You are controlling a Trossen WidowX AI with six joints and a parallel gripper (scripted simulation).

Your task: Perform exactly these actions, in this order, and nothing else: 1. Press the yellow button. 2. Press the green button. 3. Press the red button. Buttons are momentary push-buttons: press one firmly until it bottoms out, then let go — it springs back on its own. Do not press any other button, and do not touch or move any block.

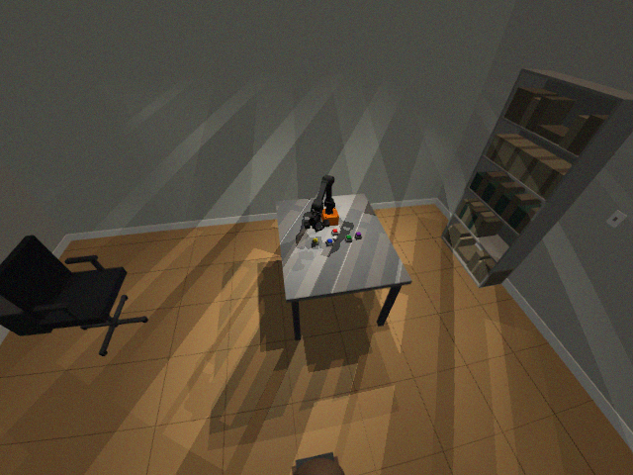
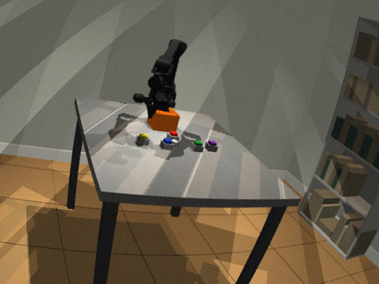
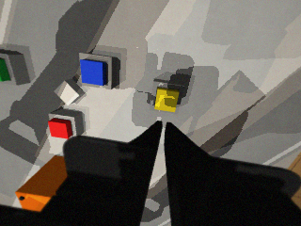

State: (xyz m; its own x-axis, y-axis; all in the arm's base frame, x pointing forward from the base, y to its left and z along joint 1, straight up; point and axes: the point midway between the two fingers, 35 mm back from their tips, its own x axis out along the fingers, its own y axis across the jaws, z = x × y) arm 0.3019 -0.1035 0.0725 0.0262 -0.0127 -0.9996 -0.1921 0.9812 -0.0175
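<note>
On the grey table (image 2: 213,180), a black arm (image 2: 164,77) stands on an orange base (image 2: 163,119) near the far edge, with a row of small push-buttons in front of it. The gripper (image 3: 163,125) hangs above the table with its 2 fingers pressed nearly together, a thin slit between the tips and nothing held between them.

In the wrist view the tips point toward the yellow button (image 3: 166,100), which sits just past them in its dark grey housing; the tips are clear of the cap, not touching it. In the exterior view the yellow button (image 2: 142,136) is the leftmost of the row, with the gripper raised behind it, close to the base.

The blue button (image 3: 92,72) lies to the left of the yellow one in the wrist view, apart from it. The red button (image 3: 60,128) sits nearer the orange base, and a small white block (image 3: 70,93) lies between the red and blue ones, tilted at an angle to them. The green button (image 2: 198,143) sits further right in the exterior view, with a purple button (image 2: 212,142) just beyond it at the end of the row.

A bookshelf (image 2: 367,137) stands against the right wall, and an office chair (image 1: 45,291) stands on the tiled floor well to the left of the table.
</note>
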